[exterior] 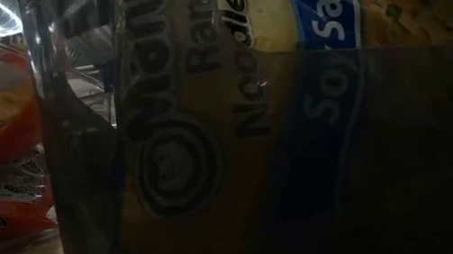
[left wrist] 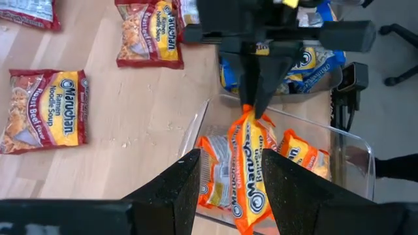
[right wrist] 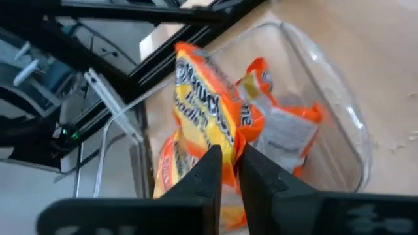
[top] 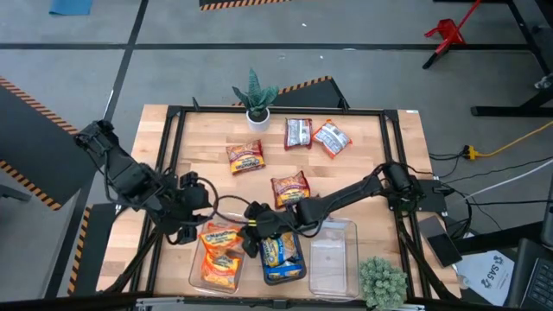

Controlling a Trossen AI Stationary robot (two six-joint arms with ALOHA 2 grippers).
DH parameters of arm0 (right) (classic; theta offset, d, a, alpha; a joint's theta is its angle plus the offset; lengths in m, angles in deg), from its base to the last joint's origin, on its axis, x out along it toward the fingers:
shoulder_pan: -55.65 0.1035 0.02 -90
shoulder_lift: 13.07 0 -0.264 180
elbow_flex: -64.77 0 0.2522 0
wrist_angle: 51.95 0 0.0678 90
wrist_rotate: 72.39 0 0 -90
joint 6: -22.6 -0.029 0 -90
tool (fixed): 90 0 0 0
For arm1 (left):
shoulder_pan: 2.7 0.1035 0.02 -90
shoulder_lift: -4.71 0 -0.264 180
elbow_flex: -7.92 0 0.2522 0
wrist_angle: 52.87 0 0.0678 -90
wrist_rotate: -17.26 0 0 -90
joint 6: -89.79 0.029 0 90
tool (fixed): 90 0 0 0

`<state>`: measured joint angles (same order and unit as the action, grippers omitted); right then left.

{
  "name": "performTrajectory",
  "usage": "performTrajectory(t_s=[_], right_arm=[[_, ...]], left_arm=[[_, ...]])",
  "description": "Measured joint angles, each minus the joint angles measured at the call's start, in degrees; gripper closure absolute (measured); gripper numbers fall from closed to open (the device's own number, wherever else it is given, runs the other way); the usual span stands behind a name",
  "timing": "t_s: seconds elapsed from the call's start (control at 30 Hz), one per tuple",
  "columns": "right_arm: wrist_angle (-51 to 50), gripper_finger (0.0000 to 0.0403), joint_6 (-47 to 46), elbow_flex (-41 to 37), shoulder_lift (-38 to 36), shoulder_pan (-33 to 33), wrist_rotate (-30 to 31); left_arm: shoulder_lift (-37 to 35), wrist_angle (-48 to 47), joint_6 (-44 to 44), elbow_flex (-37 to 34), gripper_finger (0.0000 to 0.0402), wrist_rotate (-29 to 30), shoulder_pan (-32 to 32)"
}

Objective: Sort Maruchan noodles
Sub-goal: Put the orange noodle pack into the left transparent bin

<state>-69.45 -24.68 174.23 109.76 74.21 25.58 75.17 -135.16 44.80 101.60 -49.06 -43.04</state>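
Right gripper [right wrist: 225, 173] nearly closed, pinching crinkly orange packet [right wrist: 206, 111] over clear rectangular bin [right wrist: 339, 111], left gripper [left wrist: 225, 179] half open, empty, at 9 o'clock.

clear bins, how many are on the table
3, side by side at the near edge: left bin with orange packets, middle bin with blue ones, right bin looking empty.

Two dark jointed arms; black tapered fingers [left wrist: 176, 186].

Open wood [top: 363, 186] right of the loose packets [top: 289, 188] | both grippers crowd the left bin [top: 194, 278] | right bin [top: 333, 259] apparently unobstructed
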Motion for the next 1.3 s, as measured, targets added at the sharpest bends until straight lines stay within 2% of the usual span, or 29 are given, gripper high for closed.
performTrajectory(t_s=[0.13,0.27,0.33,0.43,0.67,0.8,1.0,1.3], right_arm=[[0.49,0.0361,3.44,0.00,-0.48,0.18,0.51],[-2.81,0.0361,3.14,0.07,-0.86,0.18,3.26],[-3.30,0.0361,5.93,-0.02,-0.84,0.18,3.67],[1.49,0.0362,13.03,0.02,-0.88,0.35,3.38],[4.61,0.0399,22.02,0.04,-0.95,0.23,4.47],[8.33,0.0394,23.73,0.06,0.14,-0.31,4.65],[15.71,0.0401,23.98,0.00,3.18,-1.02,0.93],[16.28,0.0402,28.09,0.04,4.19,-1.34,0.03]], left_arm=[[0.00,0.04,-1.62,0.00,0.0246,1.60,-1.87],[0.00,0.13,-3.79,0.00,0.0246,2.63,-3.59],[0.00,0.16,-5.23,0.00,0.0246,2.83,-4.43],[0.00,0.79,-7.25,0.00,0.0246,3.90,-6.06],[0.00,1.75,-13.10,0.00,0.0246,10.21,-10.04],[0.00,1.85,-16.56,0.00,0.0246,13.04,-11.77],[0.02,3.04,-20.14,-0.02,0.0246,17.81,-13.33],[0.02,5.50,-21.01,-0.04,0.0246,20.54,-13.99]])
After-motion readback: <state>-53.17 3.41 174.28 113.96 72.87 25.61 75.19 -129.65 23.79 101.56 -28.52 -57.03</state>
